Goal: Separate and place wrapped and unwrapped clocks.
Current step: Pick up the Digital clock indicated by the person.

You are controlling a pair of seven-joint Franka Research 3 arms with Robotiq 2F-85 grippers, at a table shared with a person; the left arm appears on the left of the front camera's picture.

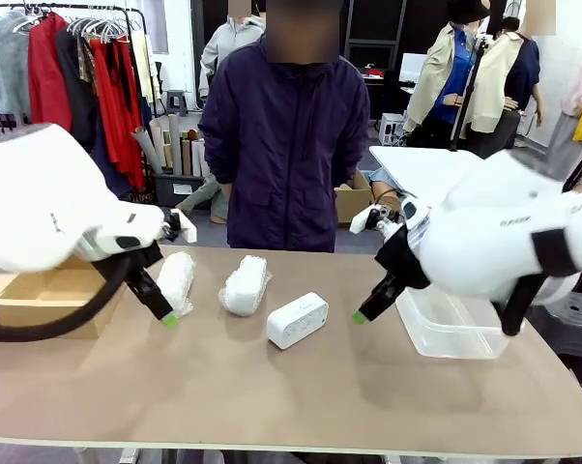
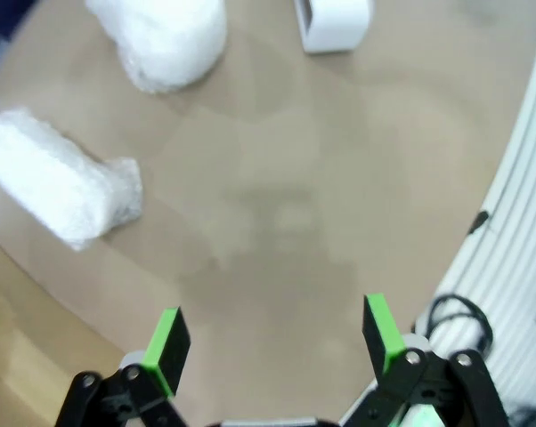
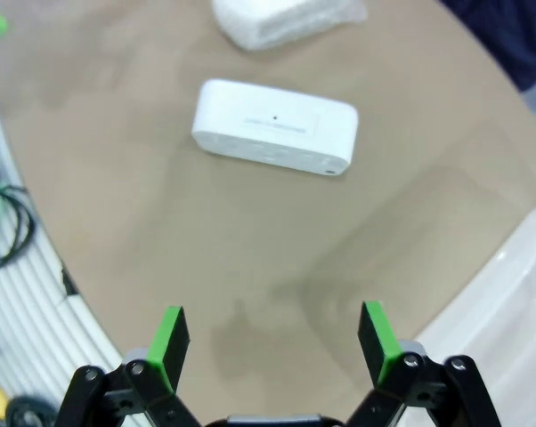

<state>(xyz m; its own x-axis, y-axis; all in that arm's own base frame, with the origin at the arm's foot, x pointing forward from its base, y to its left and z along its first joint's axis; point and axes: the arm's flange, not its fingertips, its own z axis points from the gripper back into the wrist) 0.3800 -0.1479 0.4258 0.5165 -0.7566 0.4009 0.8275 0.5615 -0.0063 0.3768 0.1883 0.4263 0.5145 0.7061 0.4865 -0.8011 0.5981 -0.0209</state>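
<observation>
Two wrapped clocks in crinkly white bubble wrap (image 1: pixel 178 278) (image 1: pixel 245 284) lie on the tan table, and the bare white clock (image 1: pixel 297 319) rests to their right. My left gripper (image 1: pixel 165 317) hovers open just in front of the leftmost bundle, holding nothing. In the left wrist view that gripper (image 2: pixel 277 342) sits over bare table, with one bundle (image 2: pixel 59 187) ahead at the left, the other bundle (image 2: pixel 166 40) and the bare clock (image 2: pixel 335 20) farther off. My right gripper (image 1: pixel 361 315) is open and empty, right of the bare clock. Its wrist view has the gripper (image 3: pixel 272 342) short of the bare clock (image 3: pixel 274 127), a bundle (image 3: pixel 286 20) beyond.
A shallow brown cardboard box (image 1: pixel 49 295) stands at the table's left. A clear plastic tub (image 1: pixel 451 324) stands at the right, its wall (image 3: pixel 508 302) close to my right gripper. A person in a dark jacket (image 1: pixel 283 135) stands at the far edge.
</observation>
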